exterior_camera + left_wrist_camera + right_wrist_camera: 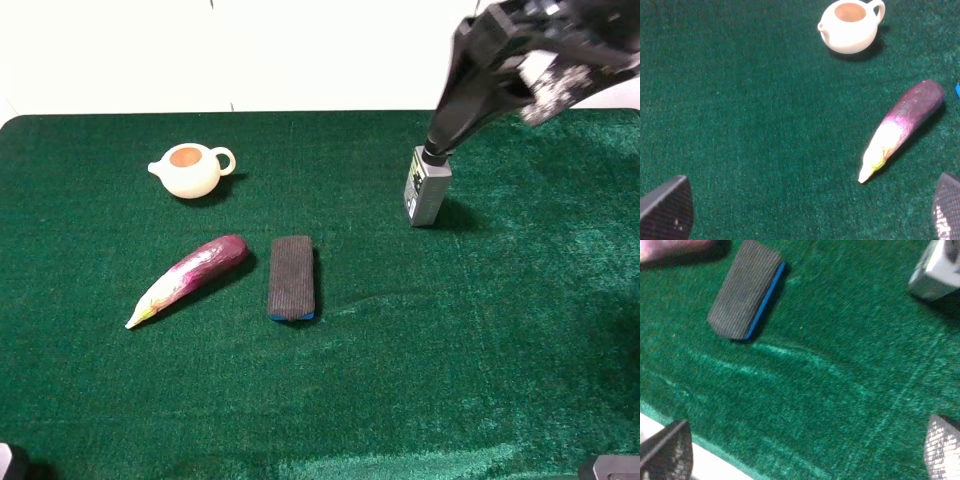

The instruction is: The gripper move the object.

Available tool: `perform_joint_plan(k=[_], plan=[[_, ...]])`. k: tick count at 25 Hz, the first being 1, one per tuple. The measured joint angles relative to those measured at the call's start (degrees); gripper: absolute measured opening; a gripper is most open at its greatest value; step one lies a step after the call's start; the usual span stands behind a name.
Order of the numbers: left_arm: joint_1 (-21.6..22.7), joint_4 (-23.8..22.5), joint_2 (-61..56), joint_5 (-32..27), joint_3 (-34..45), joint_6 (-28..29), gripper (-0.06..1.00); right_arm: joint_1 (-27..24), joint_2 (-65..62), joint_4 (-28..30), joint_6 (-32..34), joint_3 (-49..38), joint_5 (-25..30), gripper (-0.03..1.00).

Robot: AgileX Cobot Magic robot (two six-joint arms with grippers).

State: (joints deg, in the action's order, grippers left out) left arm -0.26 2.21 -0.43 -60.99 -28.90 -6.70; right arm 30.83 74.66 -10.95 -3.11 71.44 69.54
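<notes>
Eraser: a small rectangular block lying flat near the middle of the worktop, dark grey ribbed felt face up, with a thin bright blue plastic back showing along its lower edge. In the right wrist view the eraser shows the same fine ridged felt and a blue strip down 1 long side. Nothing touches it.

Just beside it toward the left edge lies a glossy purple eggplant, tapering to a pale yellow-white tip; the 2 are apart. Toward the far left corner sits a cream ceramic teapot, round-bodied, lidless, with a loop handle. A boxy grey pump bottle stands toward the far right corner.

Green velvety cloth covers the worktop, its nap brushed into pale streaks.

The right gripper hangs above the cloth, its 2 textured fingers spread wide and holding nothing. The left gripper is likewise spread wide over bare cloth, with nothing in its grasp.
</notes>
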Motion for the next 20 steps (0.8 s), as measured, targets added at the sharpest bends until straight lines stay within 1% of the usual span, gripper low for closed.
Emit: perform_joint_plan(k=[4, 17, 20], plan=[[0.00, 0.00, 0.00, 0.00, 0.00, 0.00, 0.97, -1.51, -3.91, 0.55, -0.07, 0.01, 0.06, 0.69], [0.00, 0.00, 0.00, 0.00, 0.00, 0.06, 0.97, -1.69, -19.75, 4.39, -0.12, 0.01, 0.23, 0.69], [0.00, 0.00, 0.00, 0.00, 0.00, 0.06, 0.97, -4.13, -23.12, 4.53, -0.25, -0.31, 0.28, 0.69]])
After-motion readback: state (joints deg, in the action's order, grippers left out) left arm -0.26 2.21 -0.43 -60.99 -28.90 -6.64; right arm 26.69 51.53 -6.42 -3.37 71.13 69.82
